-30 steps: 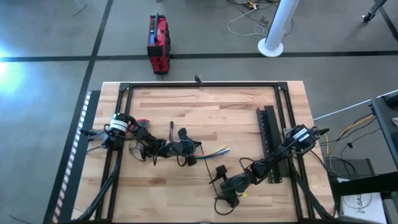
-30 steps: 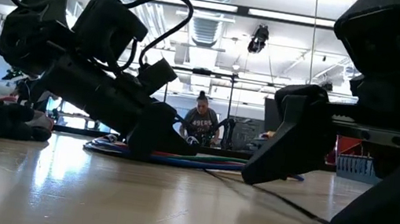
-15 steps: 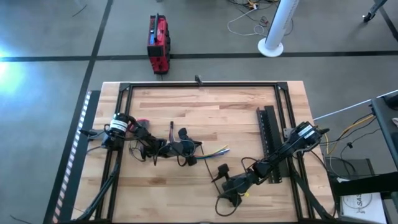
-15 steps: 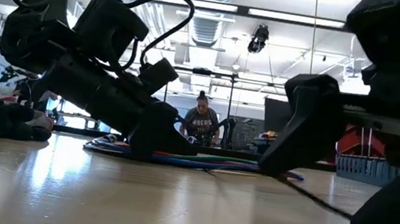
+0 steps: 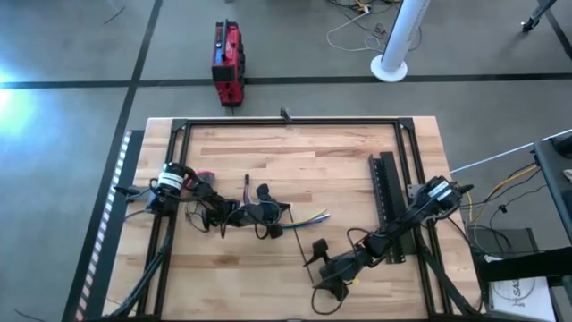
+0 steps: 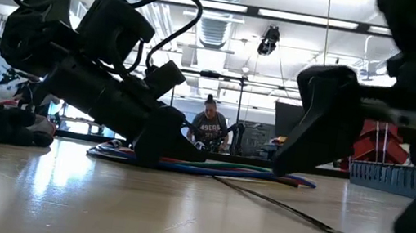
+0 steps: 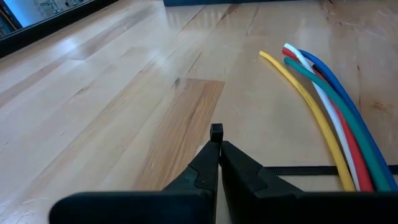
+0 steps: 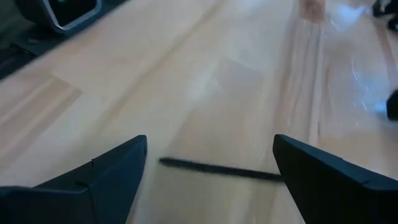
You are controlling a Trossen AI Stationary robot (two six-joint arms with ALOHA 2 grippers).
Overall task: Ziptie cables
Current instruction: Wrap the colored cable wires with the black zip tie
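Cables are lying flat on the table, left of centre, fanning toward 3 o'clock — blue, green, red, white and yellow strands showing in the left wrist view. Nothing is binding them yet. The ziptie is running from the left gripper under the bundle toward 5 o'clock; no loop formed, so the task is sitting at its start.

Left gripper, fingers pressed together, is resting beside the middle of the bundle — likely holding the ziptie's head end, though the clamp point itself is hidden. Right gripper is hovering low at the table's 5 o'clock, jaws spread wide, straddling the ziptie without touching it.

Writing: a person in the low view is wearing a shirt that probably reads "49ERS". A red case is sitting on the floor at 12 o'clock; no legible label.
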